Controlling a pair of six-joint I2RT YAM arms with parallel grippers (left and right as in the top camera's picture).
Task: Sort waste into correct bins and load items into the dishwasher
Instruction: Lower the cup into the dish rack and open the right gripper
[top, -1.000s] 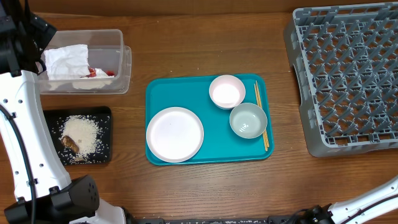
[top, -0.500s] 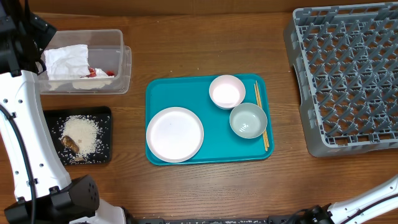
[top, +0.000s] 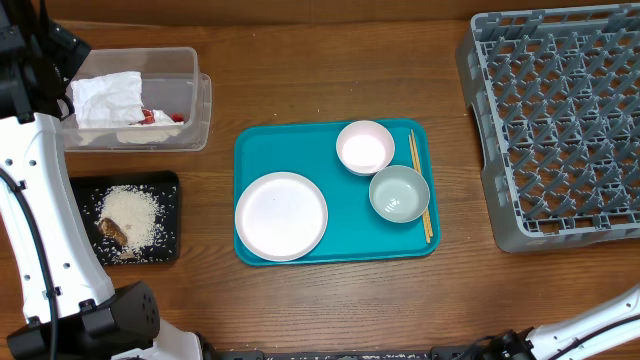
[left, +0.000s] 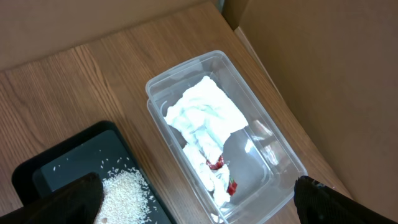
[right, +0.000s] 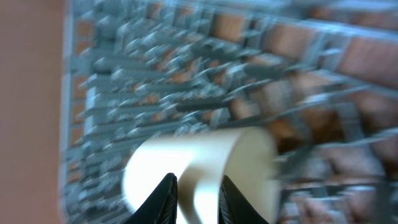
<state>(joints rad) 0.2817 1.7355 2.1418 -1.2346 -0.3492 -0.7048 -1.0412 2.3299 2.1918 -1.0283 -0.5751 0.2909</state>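
Over dish rack (right: 155, 93) | right end effector (right: 199, 200) astride white cup (right: 239, 155) rim | blurred

Blurred white cup (right: 205, 165) against grey rack (right: 186, 81).

Teal tray (top: 345, 225) mid-table, wooden table (top: 330, 80) beneath, brown cardboard (left: 323, 74) beside the table

The left arm (top: 45, 190), by the table's left edge, has smooth white tubular links, bulky black joints (top: 120, 315) and a thin black cable (top: 33, 245). The right arm (top: 600, 318), at the near right corner, is white too. The left fingers (left: 71, 199) and right fingers (right: 166, 198) are black and angular.
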